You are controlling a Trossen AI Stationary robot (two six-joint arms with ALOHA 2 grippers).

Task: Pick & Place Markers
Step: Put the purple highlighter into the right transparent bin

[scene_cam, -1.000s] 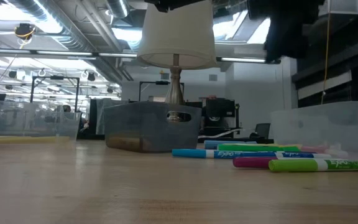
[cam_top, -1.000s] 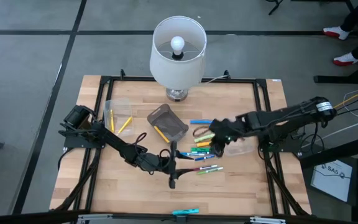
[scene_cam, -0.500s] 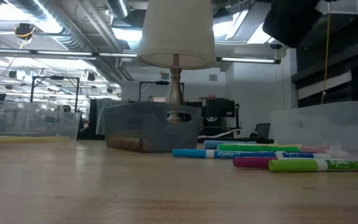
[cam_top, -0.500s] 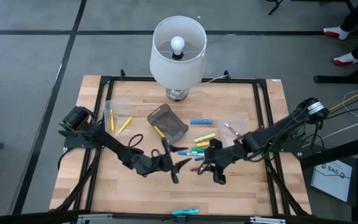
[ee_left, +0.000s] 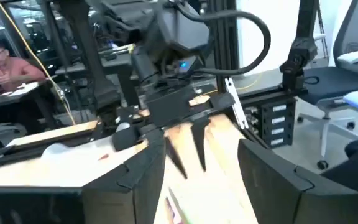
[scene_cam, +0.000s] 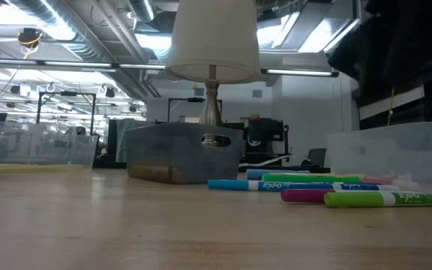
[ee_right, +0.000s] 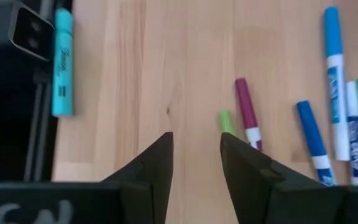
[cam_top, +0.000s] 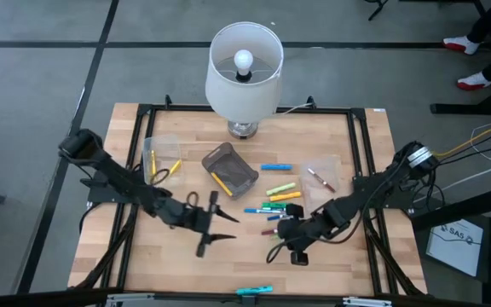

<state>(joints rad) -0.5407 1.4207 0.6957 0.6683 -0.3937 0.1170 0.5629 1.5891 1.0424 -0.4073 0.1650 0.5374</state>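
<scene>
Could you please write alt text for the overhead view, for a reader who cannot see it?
Seen from above, two dark robot arms reach over a wooden table; the left gripper and right gripper, jaws open and empty, flank scattered markers. A grey bin, two clear containers and an unlit lamp stand behind.

The table (cam_top: 186, 264) was pale striped wood. The markers (cam_top: 273, 194) showed yellow, green, blue, magenta and cyan, some white-barrelled. The lamp (cam_top: 244, 68) wore a cream shade; the bin (cam_top: 230, 167) was see-through grey plastic. Both arms were black.
</scene>
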